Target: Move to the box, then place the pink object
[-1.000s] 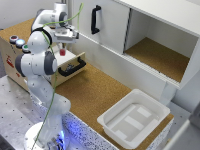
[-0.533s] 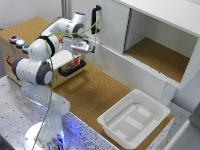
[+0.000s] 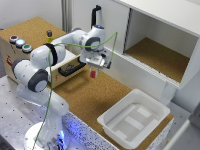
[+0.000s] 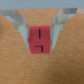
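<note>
My gripper (image 3: 94, 69) hangs above the cork floor, shut on the pink object (image 3: 93, 74), a small pink-red block that pokes out below the fingers. In the wrist view the pink object (image 4: 41, 40) fills the gap between both fingers (image 4: 23, 30), with cork underneath. The box (image 3: 162, 108), a shallow white bin with ridges on its floor, sits toward the exterior view's lower right, well apart from the gripper.
A wooden box (image 3: 12, 55) with coloured buttons and a black-handled drawer stands at the exterior view's left, a small dark object on it. A white cabinet (image 3: 165, 20) with an open cork-floored compartment rises behind.
The arm has swung from over the wooden box toward the exterior view's right, carrying the pink object out over the cork floor and nearer the box.
</note>
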Action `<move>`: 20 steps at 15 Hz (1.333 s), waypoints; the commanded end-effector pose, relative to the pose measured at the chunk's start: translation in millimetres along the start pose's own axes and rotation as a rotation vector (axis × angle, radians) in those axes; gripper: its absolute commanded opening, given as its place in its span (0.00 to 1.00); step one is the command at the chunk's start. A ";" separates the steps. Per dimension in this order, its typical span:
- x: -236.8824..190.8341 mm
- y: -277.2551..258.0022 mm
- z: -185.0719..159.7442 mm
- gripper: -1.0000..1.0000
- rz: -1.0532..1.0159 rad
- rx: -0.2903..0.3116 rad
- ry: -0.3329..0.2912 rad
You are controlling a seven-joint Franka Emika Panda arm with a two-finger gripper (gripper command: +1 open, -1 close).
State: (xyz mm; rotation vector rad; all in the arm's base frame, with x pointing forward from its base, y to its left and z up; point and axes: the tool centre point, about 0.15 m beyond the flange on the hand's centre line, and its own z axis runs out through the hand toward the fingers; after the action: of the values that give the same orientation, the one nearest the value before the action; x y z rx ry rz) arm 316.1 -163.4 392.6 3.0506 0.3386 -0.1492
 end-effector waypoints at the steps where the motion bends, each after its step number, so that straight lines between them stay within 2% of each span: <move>1: -14.6 132.2 20.7 0.00 0.126 0.080 0.022; 5: -13.8 193.6 30.4 0.00 0.252 0.070 0.004; 7: -8.4 215.4 46.7 0.00 0.310 0.100 -0.009; 10: 8.1 240.1 68.2 0.00 0.373 0.103 -0.039; 13: 19.2 252.2 85.0 0.00 0.403 0.129 -0.041; 15: 24.3 249.2 99.5 0.00 0.353 0.161 -0.023; 20: 16.3 220.1 129.1 0.00 0.136 0.171 0.003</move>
State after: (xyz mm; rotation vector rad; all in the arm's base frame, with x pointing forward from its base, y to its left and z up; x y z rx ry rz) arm 373.0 -383.3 300.4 3.1287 -0.0841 -0.1501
